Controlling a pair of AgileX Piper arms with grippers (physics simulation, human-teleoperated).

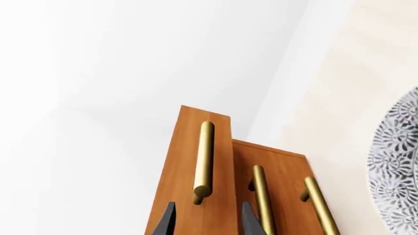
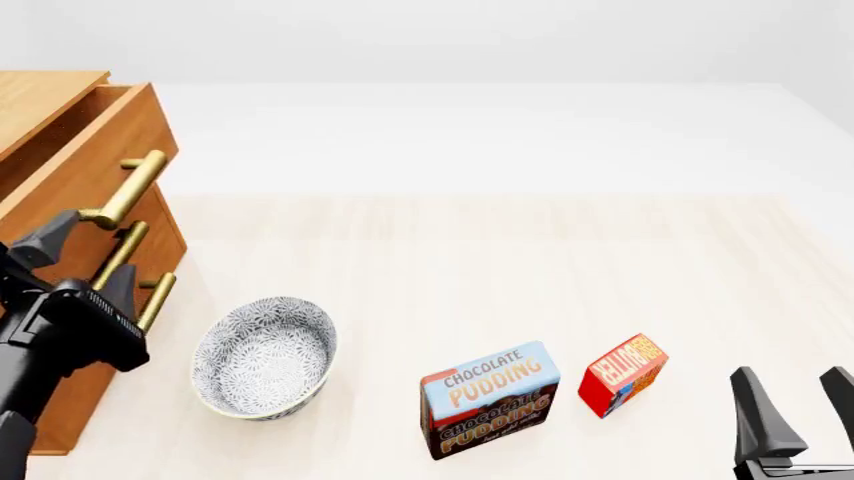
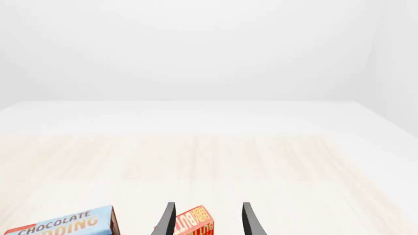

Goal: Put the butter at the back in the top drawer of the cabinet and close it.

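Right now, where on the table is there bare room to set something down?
Bare wood beyond the patterned bowl, chocolate pudding box and butter, up to the table's far edge. Crowded along the near edge, and by the cabinet beside the left hand.

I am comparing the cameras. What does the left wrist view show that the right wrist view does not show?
Only the left wrist view: the light-brown wooden cabinet, its pulled-out top drawer, brass bar handles, the patterned grey bowl and the open left gripper. Only the right wrist view: the red-orange butter box, the blue-and-brown pudding box and the open right gripper. Both: pale wooden table.
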